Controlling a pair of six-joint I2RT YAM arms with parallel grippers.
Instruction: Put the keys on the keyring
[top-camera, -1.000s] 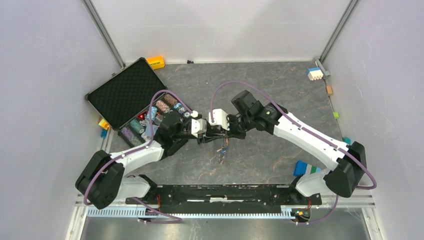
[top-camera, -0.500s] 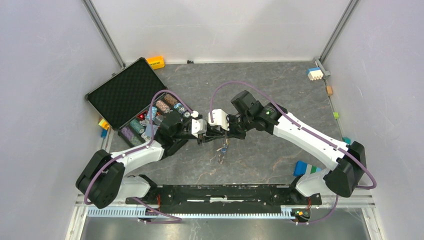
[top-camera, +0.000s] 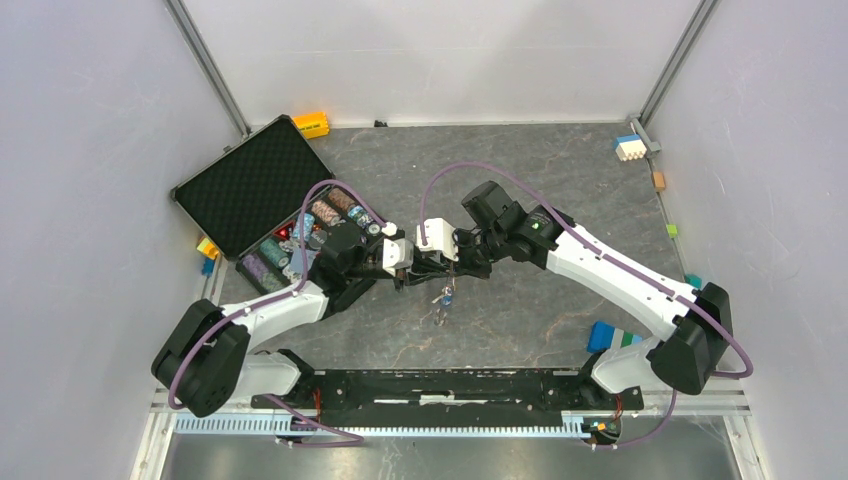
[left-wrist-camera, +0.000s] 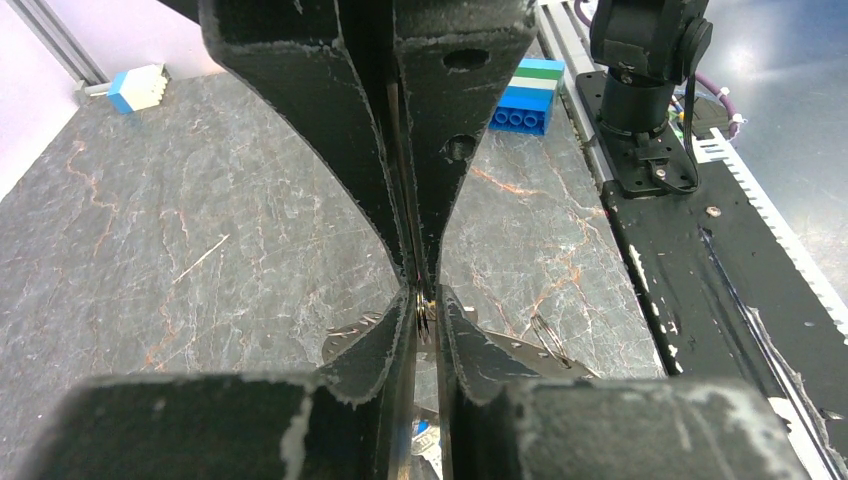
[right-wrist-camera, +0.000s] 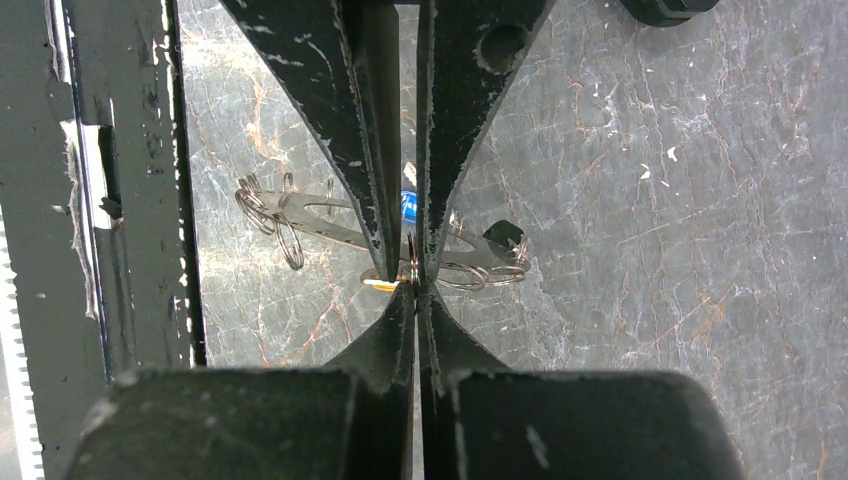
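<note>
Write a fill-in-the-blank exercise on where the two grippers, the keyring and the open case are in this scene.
1. The left gripper and right gripper meet tip to tip, both ___ on the keyring.
2. The open case lies on the ___ arm's side of the table.
3. The block by the right arm's base is mostly ___.
Missing words: shut; left; blue.

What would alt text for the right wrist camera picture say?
Two black robot grippers, the right gripper below and the left gripper above, meet tip to tip, both pinched shut on a thin metal keyring. Behind them a cluster of keys and small rings shows over a grey marbled table.
</note>
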